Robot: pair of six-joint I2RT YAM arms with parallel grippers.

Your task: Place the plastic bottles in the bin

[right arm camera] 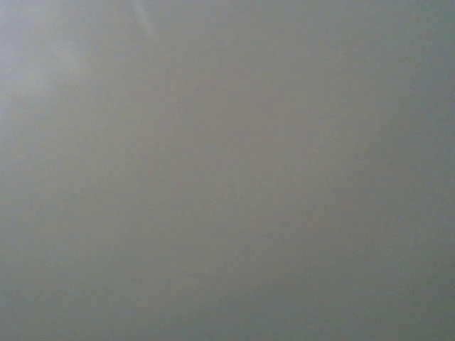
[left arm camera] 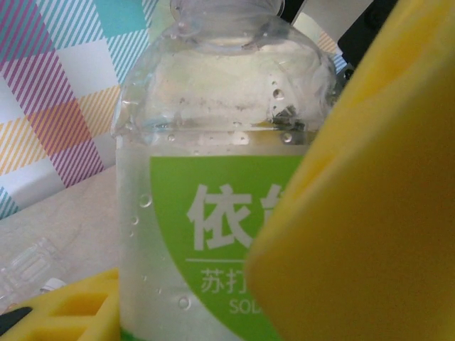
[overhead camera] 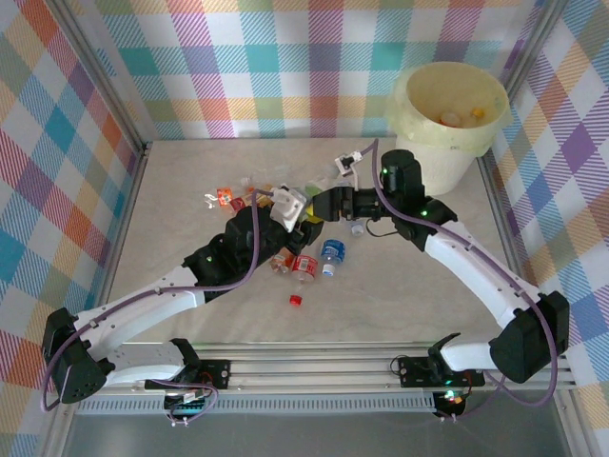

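Hidden: the right wrist view is a grey blur; I cannot tell how open the right gripper (overhead camera: 324, 204) is.
Left gripper (overhead camera: 304, 227): clamped on my green-label bottle (left arm camera: 206, 213), base cut off.
Axis: neck toward frame top.
Place: mid-table, well apart from bin (overhead camera: 447, 157).

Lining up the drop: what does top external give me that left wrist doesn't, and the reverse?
Top external: the bin at the far right with bottles in it, and loose bottles mid-table. Left wrist: a green-label bottle close up, clamped in the left gripper between its yellow fingers. Both: the plaid wall and the pale tabletop.
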